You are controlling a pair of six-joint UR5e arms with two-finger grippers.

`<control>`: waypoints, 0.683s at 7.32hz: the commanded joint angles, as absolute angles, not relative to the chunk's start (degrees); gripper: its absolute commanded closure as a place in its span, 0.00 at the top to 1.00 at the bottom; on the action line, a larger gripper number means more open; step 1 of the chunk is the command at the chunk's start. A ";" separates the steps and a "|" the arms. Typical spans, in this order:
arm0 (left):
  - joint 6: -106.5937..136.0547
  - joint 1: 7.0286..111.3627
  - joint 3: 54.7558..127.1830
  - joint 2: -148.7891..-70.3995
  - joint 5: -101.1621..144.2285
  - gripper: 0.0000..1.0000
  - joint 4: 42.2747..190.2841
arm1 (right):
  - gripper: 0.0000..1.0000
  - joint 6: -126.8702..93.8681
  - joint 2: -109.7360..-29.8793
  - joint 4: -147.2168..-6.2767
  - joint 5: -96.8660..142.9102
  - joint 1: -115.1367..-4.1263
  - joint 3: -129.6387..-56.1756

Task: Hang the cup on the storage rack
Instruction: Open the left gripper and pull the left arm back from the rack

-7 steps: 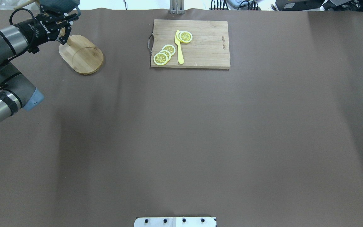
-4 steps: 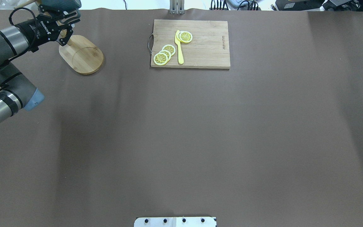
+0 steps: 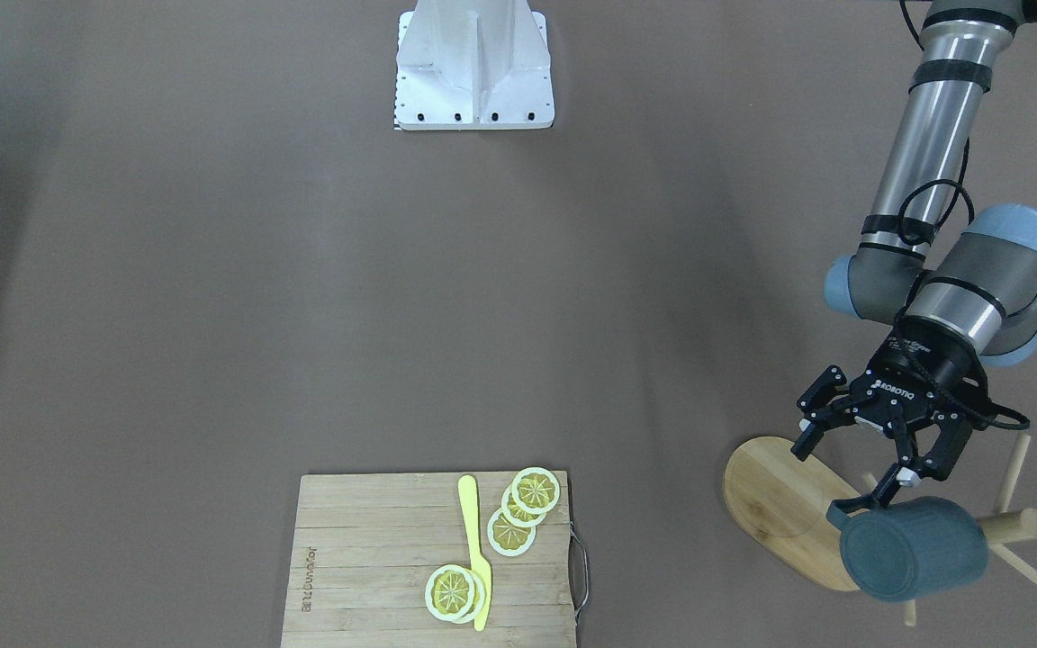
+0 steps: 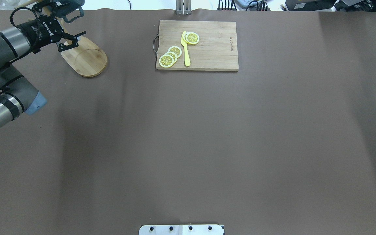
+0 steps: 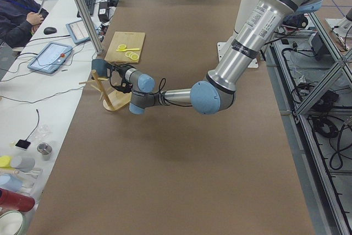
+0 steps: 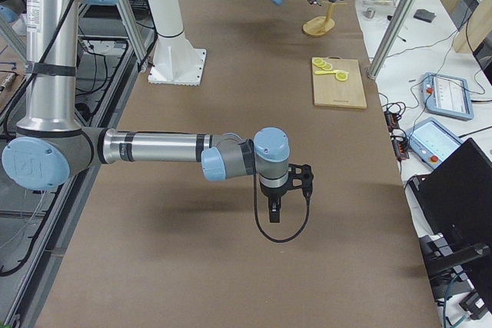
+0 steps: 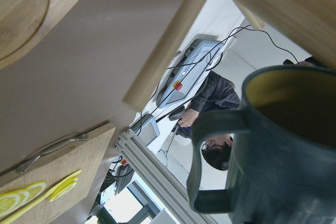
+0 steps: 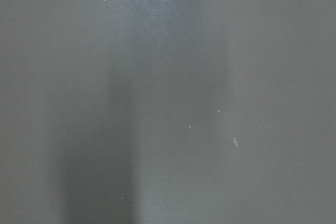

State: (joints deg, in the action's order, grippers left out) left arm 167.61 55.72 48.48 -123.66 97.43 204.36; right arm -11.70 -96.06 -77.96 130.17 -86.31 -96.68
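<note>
Exterior front-facing view: the dark slate-blue mug (image 3: 915,549) hangs on the light bamboo mug tree (image 3: 775,495). Left hand (image 3: 845,468), marked "ROBOTIQ", is spread wide, one finger just beside the mug's handle. Right hand (image 6: 274,209): empty; whether open or closed I cannot tell.

Cutting board (image 4: 207,49) on brown table (image 4: 207,147), lemon slices (image 4: 166,60), yellow knife (image 4: 185,52) atop

Robotics laboratory: a brown-covered table (image 5: 181,152) with an aluminium-profile post (image 5: 82,6) at its edge, and beside the table a white bench (image 5: 33,114) carrying a teach pendant (image 5: 50,57), with a seated operator (image 5: 16,9).
</note>
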 commanded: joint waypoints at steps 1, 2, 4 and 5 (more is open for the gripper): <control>167.08 55.55 53.75 -121.05 97.56 0.99 204.43 | 1.00 -11.69 -96.15 -77.96 130.17 -86.31 -96.68; 167.08 55.29 57.88 -119.11 97.65 0.99 204.43 | 1.00 -11.69 -96.24 -77.96 130.17 -86.40 -96.59; 163.68 55.28 64.83 -115.85 102.01 0.99 204.43 | 1.00 -11.69 -96.24 -77.96 130.25 -86.31 -96.68; 158.78 55.28 67.65 -114.19 103.78 0.99 204.17 | 1.00 -11.69 -96.33 -77.96 130.25 -86.40 -96.68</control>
State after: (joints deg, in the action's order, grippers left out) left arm 163.71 55.31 63.64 -116.26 101.17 204.38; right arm -11.69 -96.26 -77.96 130.24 -86.33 -96.66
